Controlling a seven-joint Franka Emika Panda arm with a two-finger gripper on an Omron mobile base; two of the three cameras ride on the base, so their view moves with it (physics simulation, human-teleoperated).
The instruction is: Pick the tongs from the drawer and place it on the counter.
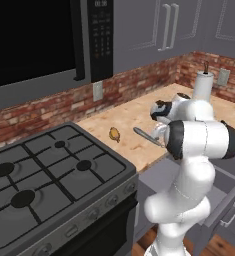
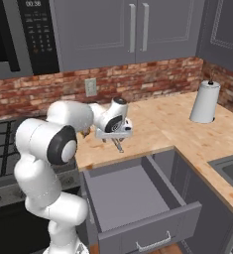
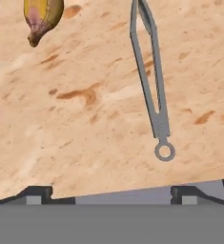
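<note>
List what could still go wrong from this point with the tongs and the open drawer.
1. The tongs lie on the counter with their ring end close to the front edge, above the open drawer; a nudge as the gripper pulls away might tip them back in.
2. The yellow-brown lump sits near them, so a wide sideways retreat could knock it.

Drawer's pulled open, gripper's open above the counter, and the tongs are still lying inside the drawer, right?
Not quite. The tongs are not in the drawer; they lie on the counter, as the hand view shows, with the ring end toward the counter's edge. The right base view shows the drawer open with a bare floor. The gripper is open above the counter, as you said.
</note>
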